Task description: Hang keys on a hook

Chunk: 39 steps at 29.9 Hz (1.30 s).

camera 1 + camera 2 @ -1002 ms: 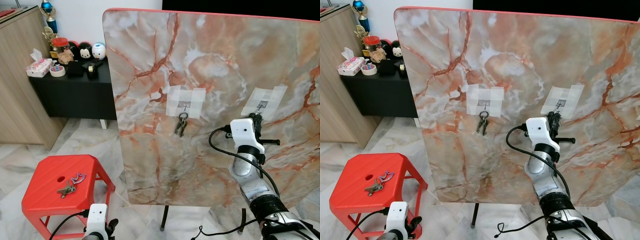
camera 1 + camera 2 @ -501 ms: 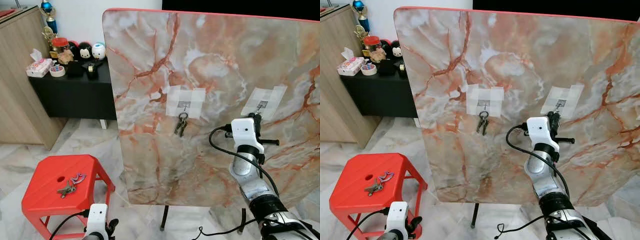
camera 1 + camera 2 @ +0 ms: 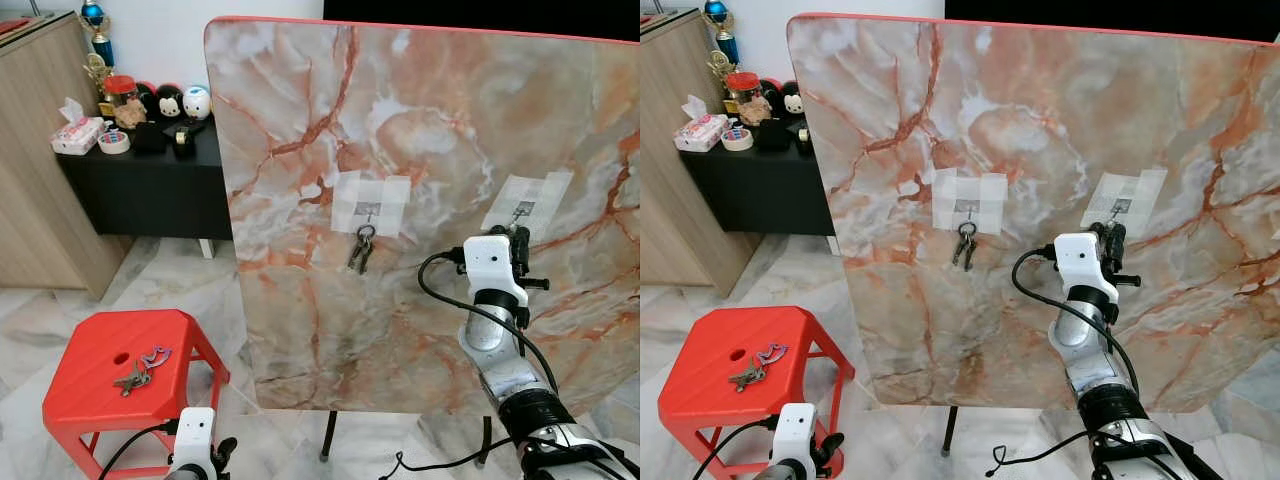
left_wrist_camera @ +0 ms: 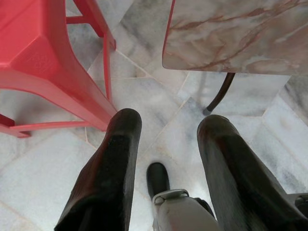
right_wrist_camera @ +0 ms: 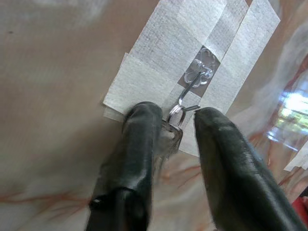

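Note:
An upright marble-patterned board (image 3: 420, 120) carries two taped hooks. A key bunch (image 3: 362, 250) hangs from the left hook. My right gripper (image 3: 518, 240) is raised against the right hook's tape patch (image 3: 527, 200). In the right wrist view, its fingers (image 5: 139, 144) stand open on either side of a second set of keys (image 5: 172, 137), whose ring (image 5: 177, 111) sits at the tip of the metal hook (image 5: 190, 89). More keys (image 3: 133, 378) with a purple tag lie on the red stool (image 3: 100, 345). My left gripper (image 4: 163, 125) hangs open near the floor beside the stool.
The board stands on a thin dark leg (image 3: 328, 435) over a marble floor. A black sideboard (image 3: 150, 185) with toys, tape and tissues stands at the back left, next to a wooden cabinet (image 3: 35, 170). A black cable (image 3: 440, 300) loops off my right wrist.
My right gripper has opened its fingers at the right hook; its side-projecting part looks shorter. The left arm, stool and hanging keys are as before.

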### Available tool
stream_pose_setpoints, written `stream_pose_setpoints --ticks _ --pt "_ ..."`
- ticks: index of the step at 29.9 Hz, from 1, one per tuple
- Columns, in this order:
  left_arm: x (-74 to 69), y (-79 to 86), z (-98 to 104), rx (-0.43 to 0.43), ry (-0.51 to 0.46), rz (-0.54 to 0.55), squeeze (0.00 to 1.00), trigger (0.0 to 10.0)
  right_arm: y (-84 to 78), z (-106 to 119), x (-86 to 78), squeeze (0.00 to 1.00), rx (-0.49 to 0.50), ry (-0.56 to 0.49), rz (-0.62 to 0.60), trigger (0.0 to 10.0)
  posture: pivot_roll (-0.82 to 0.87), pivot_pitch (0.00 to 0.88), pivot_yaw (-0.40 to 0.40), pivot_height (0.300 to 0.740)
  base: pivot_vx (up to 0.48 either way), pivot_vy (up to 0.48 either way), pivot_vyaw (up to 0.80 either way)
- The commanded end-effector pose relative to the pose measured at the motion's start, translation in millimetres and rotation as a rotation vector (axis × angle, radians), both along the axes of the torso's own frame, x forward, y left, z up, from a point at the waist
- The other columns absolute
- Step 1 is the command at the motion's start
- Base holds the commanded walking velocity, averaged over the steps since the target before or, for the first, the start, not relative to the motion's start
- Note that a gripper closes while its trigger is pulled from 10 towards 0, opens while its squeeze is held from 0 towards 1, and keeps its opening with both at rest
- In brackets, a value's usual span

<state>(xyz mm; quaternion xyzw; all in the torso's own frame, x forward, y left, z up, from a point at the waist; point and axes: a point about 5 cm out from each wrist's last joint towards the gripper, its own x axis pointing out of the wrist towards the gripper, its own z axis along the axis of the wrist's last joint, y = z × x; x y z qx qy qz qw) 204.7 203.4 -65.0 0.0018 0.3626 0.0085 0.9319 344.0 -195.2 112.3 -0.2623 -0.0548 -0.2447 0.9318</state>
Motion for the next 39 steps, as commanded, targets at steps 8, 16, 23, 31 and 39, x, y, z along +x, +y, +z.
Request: stream_pose_setpoints --ticks 8,16,23,31,39 --pt "-2.0 -1.5 -1.6 0.003 0.010 0.002 0.00 10.0 11.4 -12.4 -9.6 0.00 0.053 0.027 0.072 10.0 0.08 0.000 -0.078 0.740 0.000 0.000 0.00" --pt "-1.9 -0.7 -1.5 0.006 0.011 0.005 0.00 10.0 33.3 -93.9 -38.8 0.00 0.565 0.458 0.247 10.0 0.07 0.000 -0.078 0.740 0.000 0.000 0.00" --pt "-2.8 1.3 -1.7 0.012 0.013 0.012 0.00 10.0 33.0 -154.2 -92.1 0.00 0.528 0.825 0.244 10.0 0.08 0.000 -0.075 0.740 0.000 0.000 0.00" --pt "-7.6 6.3 -4.5 0.036 0.055 -0.002 0.00 10.0 29.4 -179.7 -125.4 0.00 0.722 0.954 0.202 10.0 0.07 0.000 -0.062 0.740 0.000 0.000 0.00" --pt "-15.9 8.8 -9.3 0.051 0.101 0.014 0.00 10.0 13.7 -201.5 -168.0 0.00 0.830 1.032 0.062 10.0 0.09 0.000 -0.069 0.740 0.000 0.000 0.00"
